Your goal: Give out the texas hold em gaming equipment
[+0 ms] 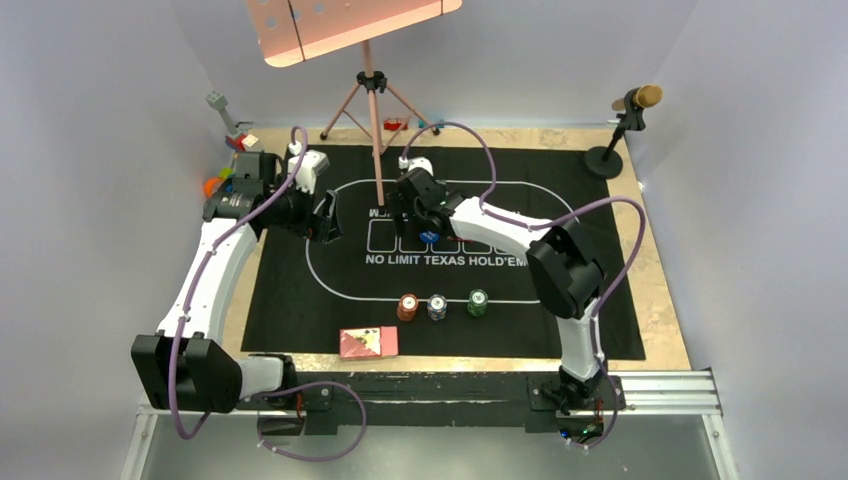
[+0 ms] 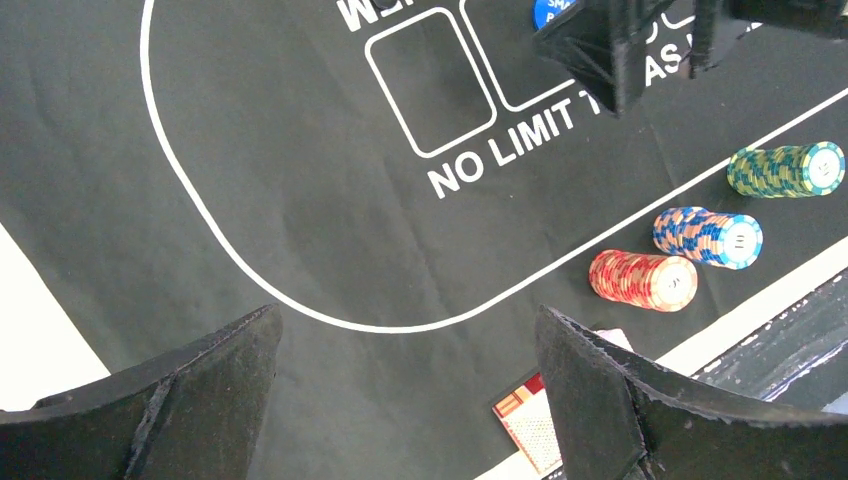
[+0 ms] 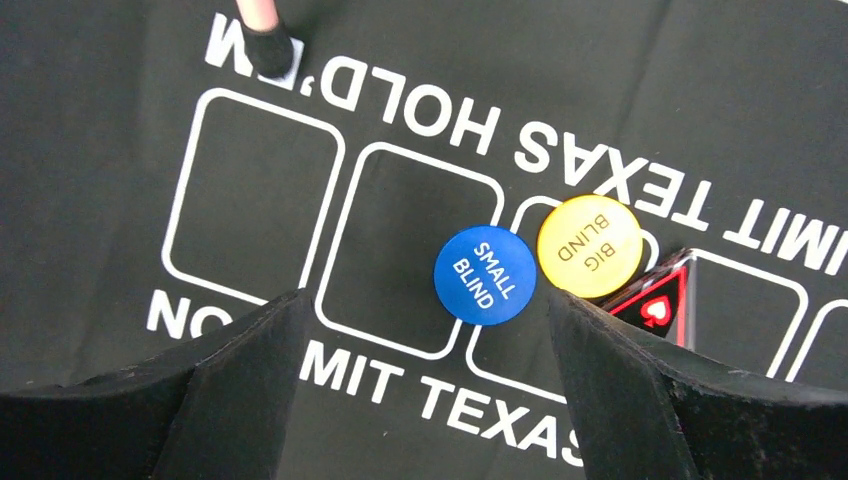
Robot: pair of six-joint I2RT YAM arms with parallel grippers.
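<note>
While the right gripper [image 3: 425, 325] hangs over the printed squares of the mat [image 3: 110, 60], its jaws stand wide apart and hold nothing. The left gripper [image 2: 408, 325] is equally wide and empty over the mat's left curve.

The blue disc [image 3: 485, 275] lies flat across a line between two squares. The yellow disc [image 3: 589, 246] is touching it or very nearly so, and a red-edged spade piece [image 3: 660, 305] sits just beside that.

Risk: a descent on the blue disc could knock its neighbours, as one finger comes down next to them. A thin, flat disc may also slip from the fingertips or ruck the felt.

Being round, the disc has no long axis, and its lettering runs diagonally in the wrist view. The three chip stacks [image 1: 437, 306] stand upright near the front line. The card box [image 1: 368, 342] lies flat, its long side along the mat's near edge.
</note>
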